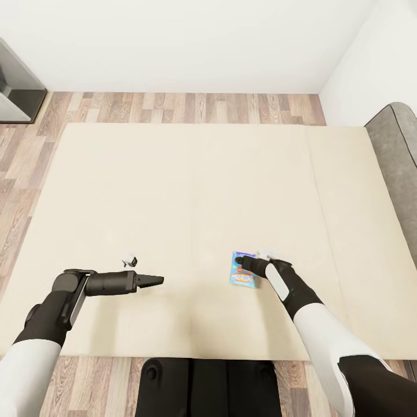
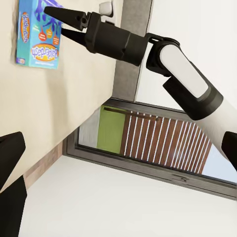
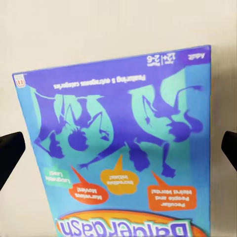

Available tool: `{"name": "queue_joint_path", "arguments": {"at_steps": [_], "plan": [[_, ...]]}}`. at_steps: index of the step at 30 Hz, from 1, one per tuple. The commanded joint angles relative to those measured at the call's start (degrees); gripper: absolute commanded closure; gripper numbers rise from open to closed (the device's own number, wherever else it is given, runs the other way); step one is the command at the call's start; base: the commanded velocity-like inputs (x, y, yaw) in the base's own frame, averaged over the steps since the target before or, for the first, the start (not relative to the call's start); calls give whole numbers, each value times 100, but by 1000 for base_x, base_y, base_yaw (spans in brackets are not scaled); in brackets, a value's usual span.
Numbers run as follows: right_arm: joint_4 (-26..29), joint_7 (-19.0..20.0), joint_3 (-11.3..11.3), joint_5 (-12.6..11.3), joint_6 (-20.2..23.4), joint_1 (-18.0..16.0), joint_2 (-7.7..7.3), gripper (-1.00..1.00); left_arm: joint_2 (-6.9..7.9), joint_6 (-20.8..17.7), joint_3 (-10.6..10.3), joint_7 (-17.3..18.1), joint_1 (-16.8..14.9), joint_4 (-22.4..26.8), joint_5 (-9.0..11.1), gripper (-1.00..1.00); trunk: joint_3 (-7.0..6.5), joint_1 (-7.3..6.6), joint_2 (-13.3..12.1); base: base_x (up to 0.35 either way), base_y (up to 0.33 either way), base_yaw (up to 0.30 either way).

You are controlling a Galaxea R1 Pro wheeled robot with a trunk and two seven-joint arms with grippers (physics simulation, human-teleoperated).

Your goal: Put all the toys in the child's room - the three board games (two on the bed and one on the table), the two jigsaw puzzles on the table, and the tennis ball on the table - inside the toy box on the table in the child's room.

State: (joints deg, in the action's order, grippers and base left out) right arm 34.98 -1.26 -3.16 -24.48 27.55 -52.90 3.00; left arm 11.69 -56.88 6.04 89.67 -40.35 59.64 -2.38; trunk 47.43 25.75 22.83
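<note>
hovering the right gripper over the small blue board game, i see the main risk as a failed grasp: the box is thin and lies flat on the beige mattress of the bed, so there is very little edge for the fingertips to catch. if i come down too shallow, i judge the jaws will skate across the lid and shove the box along the mattress; too deep, and the tips dig into the soft surface and close on nothing or pinch one corner, so it could swing and drop on the way to the table. in the right wrist view the box sits between the two dark fingertips, which stand wide apart at either side, so the jaws are spread and nothing is clamped.

the right arm reaches forward and inward from the shoulder, wrist bent down, gripper just above the far half of the box. the left arm lies low and nearly level over the mattress, its gripper pointing toward the box, well apart from it; its fingers look wide apart and empty.
</note>
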Motion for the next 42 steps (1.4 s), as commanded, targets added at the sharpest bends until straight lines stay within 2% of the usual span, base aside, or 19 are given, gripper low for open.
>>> {"name": "queue_joint_path", "arguments": {"at_steps": [1,10,42], "plan": [[-1,56,-10,-15,23,-1,2,-100,0,-60,3,33,-2,3,-26,-100,6,3,9,0,0,0],[-17,175,-10,1,23,-1,8,-100,0,-60,3,33,-3,3,-26,-100,6,3,9,0,0,0],[-272,97,-27,36,10,-1,25,-100,0,-60,-2,33,1,3,-26,-100,6,3,9,0,0,0]]}}
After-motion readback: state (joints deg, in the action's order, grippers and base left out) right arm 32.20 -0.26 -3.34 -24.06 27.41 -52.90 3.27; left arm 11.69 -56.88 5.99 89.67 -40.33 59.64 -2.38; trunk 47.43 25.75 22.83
